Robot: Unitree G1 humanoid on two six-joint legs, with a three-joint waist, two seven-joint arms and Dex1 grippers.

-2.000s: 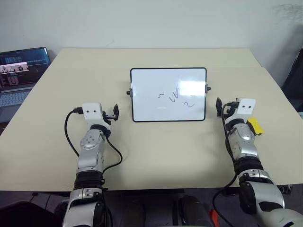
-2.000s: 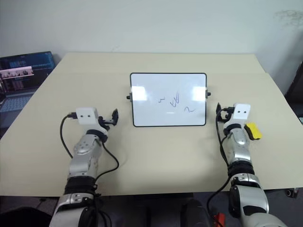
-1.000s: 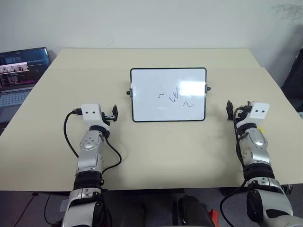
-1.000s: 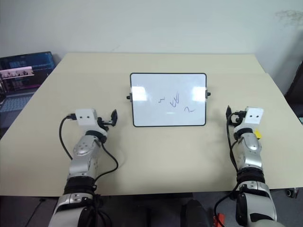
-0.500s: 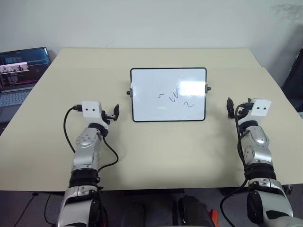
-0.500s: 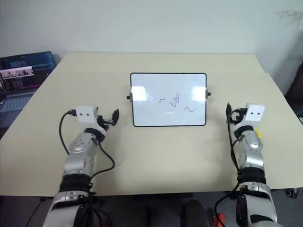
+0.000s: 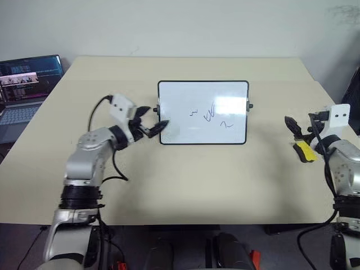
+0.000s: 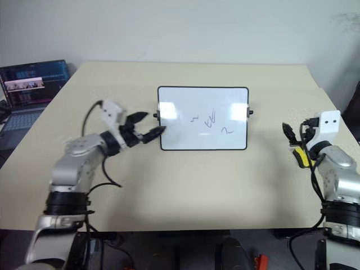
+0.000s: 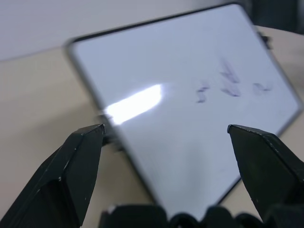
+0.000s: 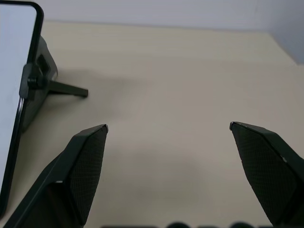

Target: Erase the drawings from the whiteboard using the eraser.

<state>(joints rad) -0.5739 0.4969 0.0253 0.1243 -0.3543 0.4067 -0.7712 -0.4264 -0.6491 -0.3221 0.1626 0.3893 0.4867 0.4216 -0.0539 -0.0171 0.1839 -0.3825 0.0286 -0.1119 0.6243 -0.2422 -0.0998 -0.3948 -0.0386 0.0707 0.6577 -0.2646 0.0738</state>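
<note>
Left gripper nearer; three drawings.

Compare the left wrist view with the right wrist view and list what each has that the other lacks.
Left wrist view alone: the face of the whiteboard with the drawings and a bright glare, framed by the left gripper with its jaws wide open. Right wrist view alone: the board's back stand and a long bare stretch of the table, between the open jaws of the right gripper. Shared: the whiteboard's black frame and the beige tabletop.
</note>
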